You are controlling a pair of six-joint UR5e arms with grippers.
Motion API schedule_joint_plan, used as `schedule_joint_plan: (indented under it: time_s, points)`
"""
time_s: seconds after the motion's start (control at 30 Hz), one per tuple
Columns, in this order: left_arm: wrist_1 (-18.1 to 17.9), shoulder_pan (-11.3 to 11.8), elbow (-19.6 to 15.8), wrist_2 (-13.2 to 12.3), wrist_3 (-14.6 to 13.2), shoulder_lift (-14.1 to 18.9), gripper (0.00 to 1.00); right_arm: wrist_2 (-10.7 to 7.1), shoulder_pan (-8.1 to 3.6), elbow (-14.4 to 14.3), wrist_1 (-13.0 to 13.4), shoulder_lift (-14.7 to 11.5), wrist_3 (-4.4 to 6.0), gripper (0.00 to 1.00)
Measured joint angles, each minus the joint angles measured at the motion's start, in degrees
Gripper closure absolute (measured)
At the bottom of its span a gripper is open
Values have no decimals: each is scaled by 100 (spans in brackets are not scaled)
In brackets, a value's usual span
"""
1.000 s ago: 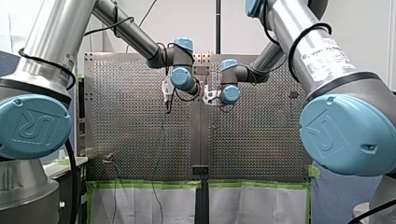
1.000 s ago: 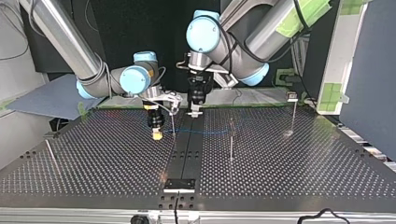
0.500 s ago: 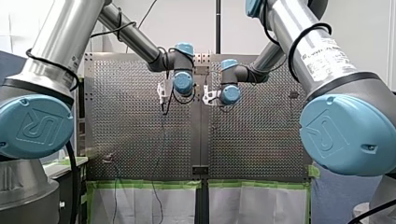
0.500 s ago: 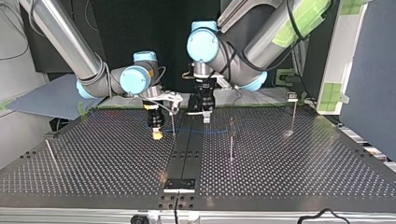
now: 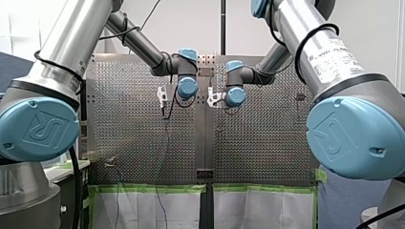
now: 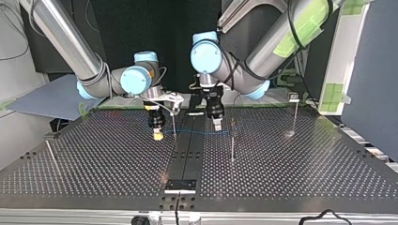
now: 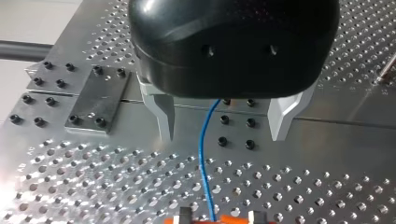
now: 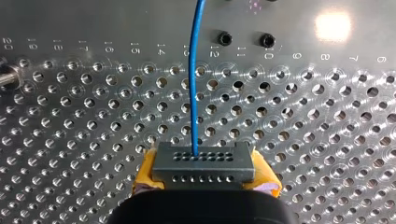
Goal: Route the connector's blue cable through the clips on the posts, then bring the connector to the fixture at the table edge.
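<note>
My right gripper (image 6: 158, 135) stands low over the table at the top view's left. Its yellow pads (image 8: 145, 171) are shut on the dark connector (image 8: 203, 164). From the connector the blue cable (image 8: 193, 79) runs straight ahead over the holes. It crosses the middle strip (image 6: 206, 132) towards a thin post (image 6: 232, 143). My left gripper (image 6: 218, 125) hangs over that stretch. In the left wrist view its metal fingers (image 7: 164, 116) stand wide apart, open, and the blue cable (image 7: 204, 158) passes between them without touching. The fixture (image 6: 180, 185) sits at the near table edge.
A thin post (image 6: 174, 125) rises right beside my right gripper. Further posts stand at the top view's far right (image 6: 294, 115) and far left (image 6: 50, 153). A black strip (image 6: 190, 154) runs down the table's middle to the fixture.
My left arm has swung to the top view's right, from beside the right gripper towards the middle post, turning its wrist. The right arm and the connector have stayed in place.
</note>
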State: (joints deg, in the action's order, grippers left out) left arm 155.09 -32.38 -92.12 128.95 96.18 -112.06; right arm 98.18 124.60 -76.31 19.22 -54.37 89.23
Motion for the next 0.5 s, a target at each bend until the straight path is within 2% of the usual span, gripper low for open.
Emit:
schedule_joint_plan:
  time_s: [0.23,0.5]
  points:
    - [-65,5,148,-145,9,-258,0,-3,3,-1,-11,0,-4,100]
    - [-83,95,319,-92,2,-308,0,-9,0,-3,-6,0,-16,100]
